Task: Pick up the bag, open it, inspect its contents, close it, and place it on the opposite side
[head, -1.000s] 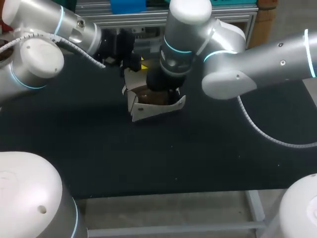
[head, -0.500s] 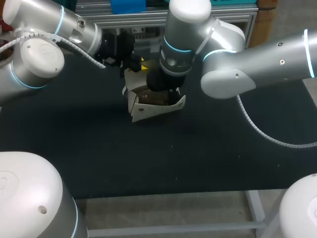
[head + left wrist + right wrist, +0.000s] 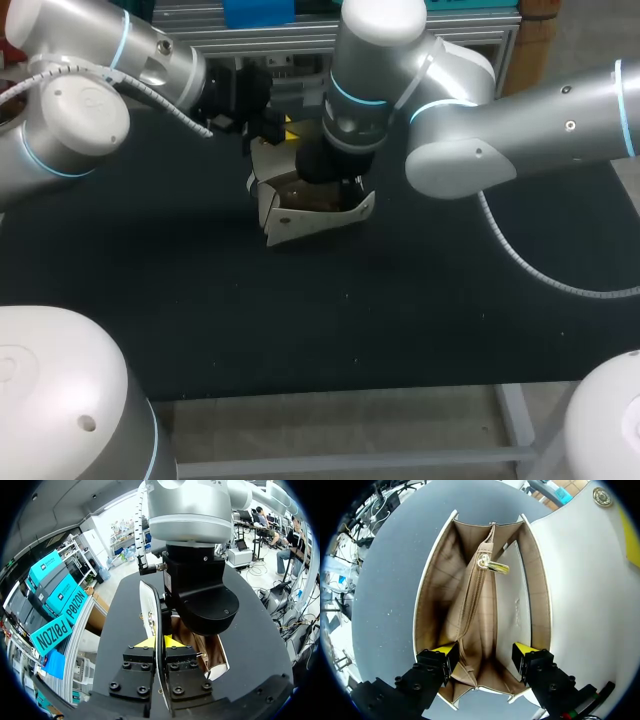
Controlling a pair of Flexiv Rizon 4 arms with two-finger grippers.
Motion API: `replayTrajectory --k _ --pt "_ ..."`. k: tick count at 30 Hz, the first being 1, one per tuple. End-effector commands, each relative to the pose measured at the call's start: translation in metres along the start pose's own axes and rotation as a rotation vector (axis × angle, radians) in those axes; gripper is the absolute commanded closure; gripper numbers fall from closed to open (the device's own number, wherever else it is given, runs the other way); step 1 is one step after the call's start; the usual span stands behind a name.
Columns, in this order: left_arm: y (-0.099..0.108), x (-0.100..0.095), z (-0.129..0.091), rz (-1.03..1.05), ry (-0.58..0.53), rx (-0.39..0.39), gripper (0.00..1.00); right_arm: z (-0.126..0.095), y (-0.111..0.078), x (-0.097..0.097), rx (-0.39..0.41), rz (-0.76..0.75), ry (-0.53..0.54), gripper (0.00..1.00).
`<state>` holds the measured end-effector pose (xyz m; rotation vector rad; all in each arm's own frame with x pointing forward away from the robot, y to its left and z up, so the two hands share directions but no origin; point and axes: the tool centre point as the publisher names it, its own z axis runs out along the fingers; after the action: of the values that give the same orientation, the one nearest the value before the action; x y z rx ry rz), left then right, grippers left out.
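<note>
Looking down from the head camera, you'll find the white bag (image 3: pixel 300 215) standing open on the dark worktop (image 3: pixel 300 330), in the upper middle of the frame, with both arms meeting over it. Your left hand (image 3: pixel 157 642) is clenched on the bag's raised white flap (image 3: pixel 149 611), whose thin edge runs between the two yellow tips. Your right hand (image 3: pixel 484 652) is released, its fingers spread and dipped into the bag's mouth. One yellow tip sits close against a tan inner wall. The other sits near the opposite wall. Between them stands the zipped middle pocket (image 3: pixel 472 615), its gold pull (image 3: pixel 492 566) lying ahead of the fingers.
</note>
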<state>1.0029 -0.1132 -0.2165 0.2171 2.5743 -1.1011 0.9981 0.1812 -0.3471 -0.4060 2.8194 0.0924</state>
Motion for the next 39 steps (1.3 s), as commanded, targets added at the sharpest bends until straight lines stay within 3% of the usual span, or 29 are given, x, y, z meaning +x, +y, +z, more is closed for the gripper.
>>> replayTrajectory --k 1,8,11,28,34,39 --pt "-0.001 0.002 -0.001 0.001 0.001 0.004 1.00 0.006 0.000 0.000 0.006 0.000 0.002 0.00" --pt "-0.001 0.003 -0.001 0.002 0.005 0.003 1.00 0.002 0.001 -0.002 0.008 0.008 -0.021 0.00" --pt "-0.001 0.004 0.000 0.003 0.007 0.003 1.00 -0.005 0.001 -0.003 0.015 0.021 -0.059 1.00" --pt "-0.010 0.007 -0.002 0.013 0.009 -0.020 1.00 -0.082 0.001 -0.005 0.010 0.085 -0.353 1.00" --pt "-0.020 0.010 -0.012 -0.040 0.048 0.012 1.00 -0.113 0.003 0.005 0.027 0.085 -0.436 1.00" --pt "-0.023 0.015 -0.008 -0.088 0.097 0.019 1.00 -0.132 0.006 0.020 0.026 0.074 -0.477 1.00"
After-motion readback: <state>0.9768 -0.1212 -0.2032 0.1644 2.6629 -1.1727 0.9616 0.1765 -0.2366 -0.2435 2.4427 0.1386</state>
